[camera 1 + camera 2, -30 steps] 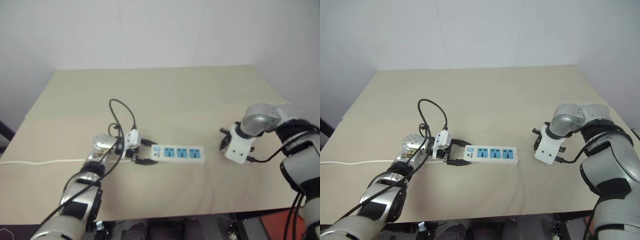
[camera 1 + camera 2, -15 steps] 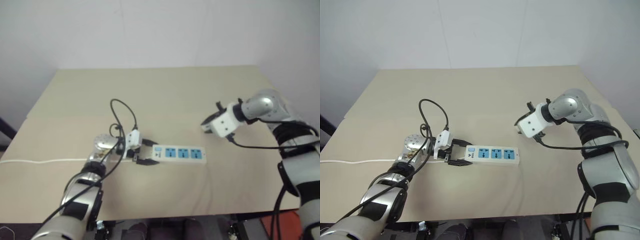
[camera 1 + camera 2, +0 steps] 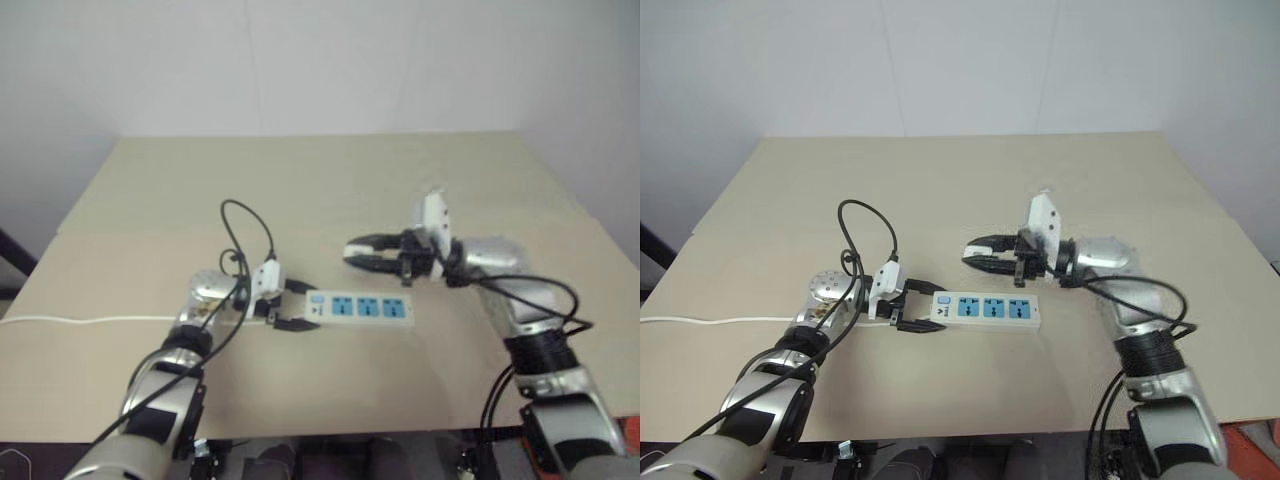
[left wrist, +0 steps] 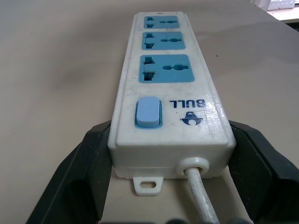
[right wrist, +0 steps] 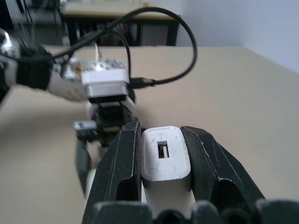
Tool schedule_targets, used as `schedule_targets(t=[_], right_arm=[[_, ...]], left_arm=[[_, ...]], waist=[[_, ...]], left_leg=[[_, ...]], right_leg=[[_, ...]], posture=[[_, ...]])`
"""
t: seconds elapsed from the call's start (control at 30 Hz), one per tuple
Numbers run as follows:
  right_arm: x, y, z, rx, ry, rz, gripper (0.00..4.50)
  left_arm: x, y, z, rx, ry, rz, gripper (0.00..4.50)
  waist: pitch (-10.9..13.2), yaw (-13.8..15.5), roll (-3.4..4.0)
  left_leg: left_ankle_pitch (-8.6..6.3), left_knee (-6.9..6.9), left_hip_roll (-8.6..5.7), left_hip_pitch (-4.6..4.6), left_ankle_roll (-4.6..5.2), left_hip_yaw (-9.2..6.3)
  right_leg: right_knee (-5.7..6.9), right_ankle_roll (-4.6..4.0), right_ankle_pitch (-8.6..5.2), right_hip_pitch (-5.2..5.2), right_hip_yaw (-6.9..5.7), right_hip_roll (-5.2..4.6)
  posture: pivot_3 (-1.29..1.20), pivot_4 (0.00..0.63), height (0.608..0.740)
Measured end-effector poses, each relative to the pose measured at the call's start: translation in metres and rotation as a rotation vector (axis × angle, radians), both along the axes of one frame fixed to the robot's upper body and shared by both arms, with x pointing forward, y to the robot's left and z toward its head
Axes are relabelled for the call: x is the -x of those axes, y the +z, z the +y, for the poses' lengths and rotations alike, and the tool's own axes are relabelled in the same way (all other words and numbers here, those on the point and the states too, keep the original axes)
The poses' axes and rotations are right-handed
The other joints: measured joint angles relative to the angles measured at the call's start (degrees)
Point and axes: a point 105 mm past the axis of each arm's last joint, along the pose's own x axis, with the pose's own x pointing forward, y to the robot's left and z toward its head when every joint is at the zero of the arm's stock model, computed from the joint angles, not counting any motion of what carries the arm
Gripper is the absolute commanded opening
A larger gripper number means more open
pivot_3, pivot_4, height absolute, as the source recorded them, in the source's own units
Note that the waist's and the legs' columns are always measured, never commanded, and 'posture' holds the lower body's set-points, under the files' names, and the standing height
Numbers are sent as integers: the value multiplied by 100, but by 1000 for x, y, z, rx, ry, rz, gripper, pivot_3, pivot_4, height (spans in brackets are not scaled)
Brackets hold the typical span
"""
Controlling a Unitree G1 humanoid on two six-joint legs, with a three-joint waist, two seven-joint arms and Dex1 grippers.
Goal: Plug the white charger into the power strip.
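tan table [image 3: 970,170], power strip [image 3: 985,309] lying flat mid-table, left gripper [image 3: 923,310] clamped on its switch end. right gripper [image 3: 985,254] sits above the strip, fingers pinched tight around the white charger [image 5: 164,153], usb port showing.

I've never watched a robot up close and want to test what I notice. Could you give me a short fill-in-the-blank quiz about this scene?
1. The power strip has ____ blue sockets.
2. The right gripper is shut on the white ____, its fingers on either side.
3. The left gripper clamps the strip at the end where its ____ comes out.
4. The strip's small switch is coloured ____.

Missing words: three; charger; cord; blue
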Motion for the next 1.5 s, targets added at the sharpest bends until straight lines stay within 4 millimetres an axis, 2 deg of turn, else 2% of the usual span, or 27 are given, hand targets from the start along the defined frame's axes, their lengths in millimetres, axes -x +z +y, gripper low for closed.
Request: schedule_targets(t=[0.17, 0.33, 0.63, 0.73, 0.93, 1.5], right_arm=[[-4, -3, 7, -49, -13, 45, 1185], [-9, -14, 4, -41, -30, 124, 1185], [-7, -22, 5, -21, -9, 197, 1185], [-6, -23, 5, -21, -5, 205, 1185], [0, -37, 13, -4, 47, 232, 1185], [-8, -41, 11, 8, 60, 178, 1185]], left_arm=[[0, 0, 0, 1, 0, 6, 3242], [0, 1, 2, -3, 3, 13, 3242], [0, 1, 2, -3, 5, 16, 3242], [0, 1, 2, -2, 5, 18, 3242], [0, 0, 2, -5, 4, 22, 3242], [0, 0, 3, -10, 4, 30, 3242]], waist=[[0, 1, 0], [0, -10, 0], [0, -23, 0], [0, -23, 0], [0, -27, 0], [-1, -55, 0]], left_leg=[[0, -1, 0, 0, -1, 0], [0, -1, 1, 0, -1, 0], [0, -1, 1, 0, -1, 0], [0, -1, 1, 0, -1, 0], [0, -1, 0, 0, -1, 1], [0, -1, 1, 6, -1, 0]], right_leg=[[2, 0, 0, -1, -3, 1], [1, 0, 0, -2, -2, 2], [1, 0, 0, -3, -2, 1], [0, 0, 0, -2, -2, 1], [0, 0, 0, -2, -2, 1], [0, 0, 0, 2, -2, 1]], posture=[[0, 150, 740], [0, 150, 740], [0, 150, 740], [0, 150, 740], [0, 150, 740], [0, 150, 740]])
